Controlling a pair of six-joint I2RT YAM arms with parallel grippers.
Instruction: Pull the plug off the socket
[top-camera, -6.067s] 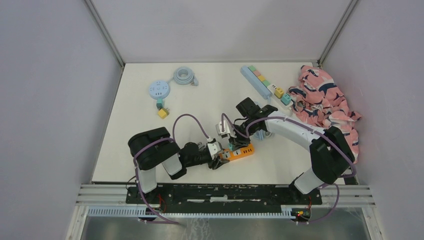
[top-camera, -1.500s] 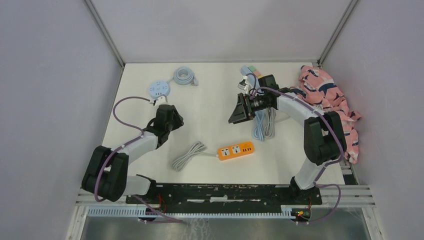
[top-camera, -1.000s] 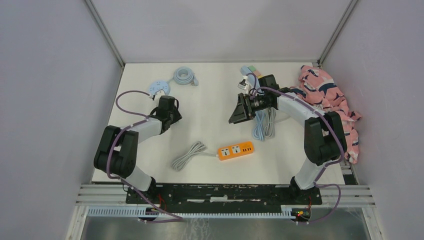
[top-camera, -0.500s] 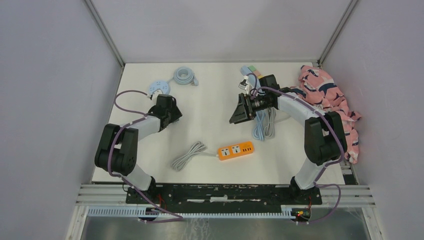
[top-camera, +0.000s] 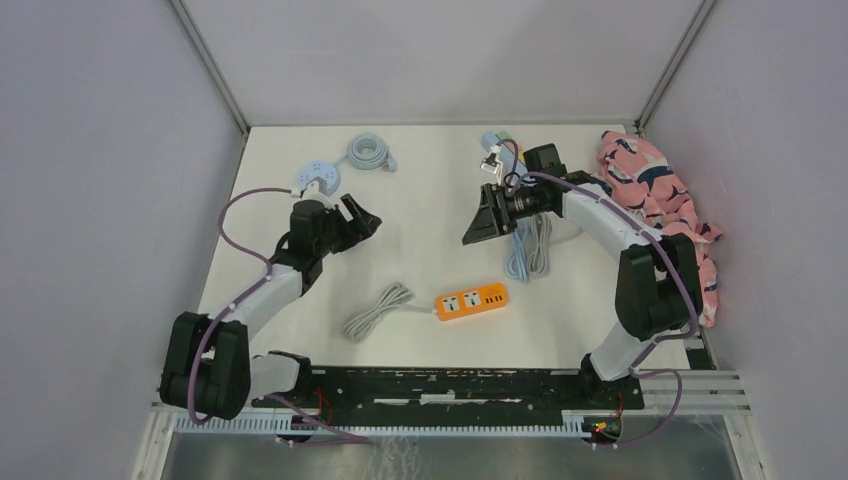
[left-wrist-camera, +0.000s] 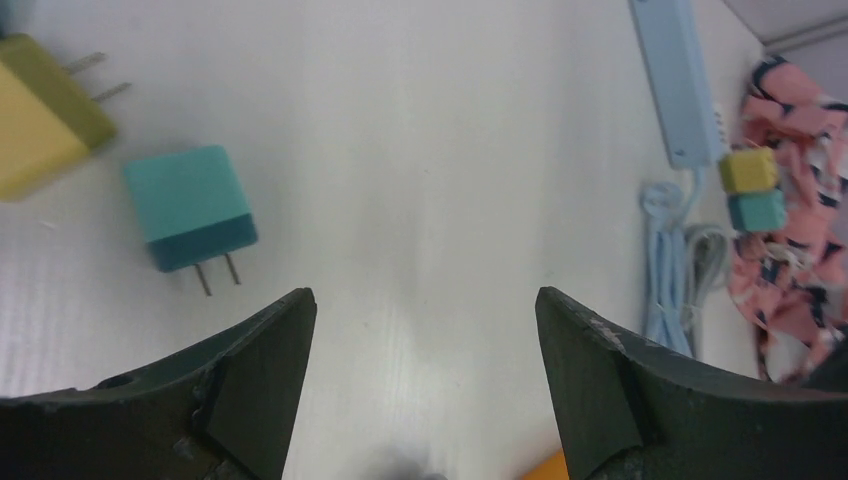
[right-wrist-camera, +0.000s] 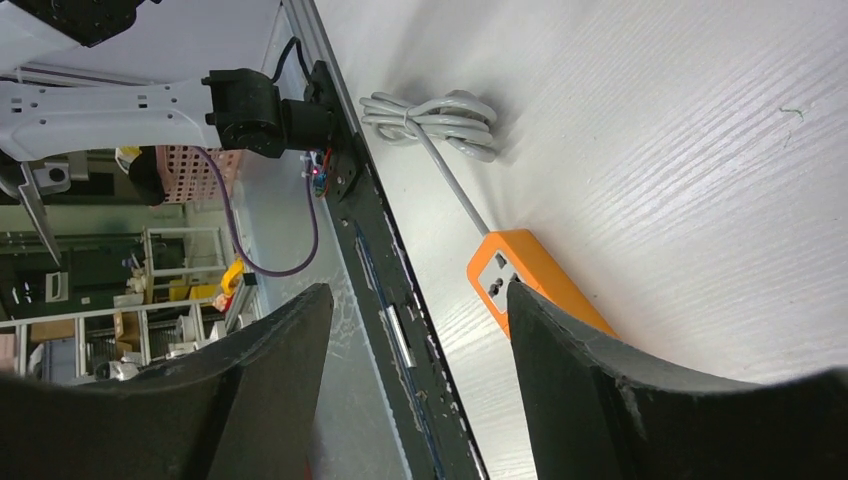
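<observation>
The left hand (left-wrist-camera: 422, 300) is hanging released over the white surface (top-camera: 430, 180), its jaws standing wide apart with nothing between them. Just beyond its left jaw the teal plug (left-wrist-camera: 190, 208) is lying free on its side, bare prongs pointing toward the hand. The yellow plug (left-wrist-camera: 40, 115) is lying near it, prongs out as well and partly cut off by the frame. The round socket (top-camera: 318, 177) is sitting toward the far left corner, beside a coiled pale cable (top-camera: 367, 153). The right hand (top-camera: 478, 222) is hovering released too, jaws apart and empty, facing the orange power strip (top-camera: 471, 301) and its bundled grey cord (top-camera: 378, 312) near the front. A light blue cable bundle (top-camera: 528, 245) is lying under the right arm, and a pink patterned cloth (top-camera: 650, 200) is heaped against the right edge. Lavender walls (top-camera: 100, 150) are closing in the surface on three sides, and a metal rail (top-camera: 450, 385) is running along the near edge. From above, the left arm is covering both loose plugs. The right arm is hiding only the near end of the light blue power strip (left-wrist-camera: 672, 80). Whether the small yellow and teal cubes at its end are plugged in cannot be told.
</observation>
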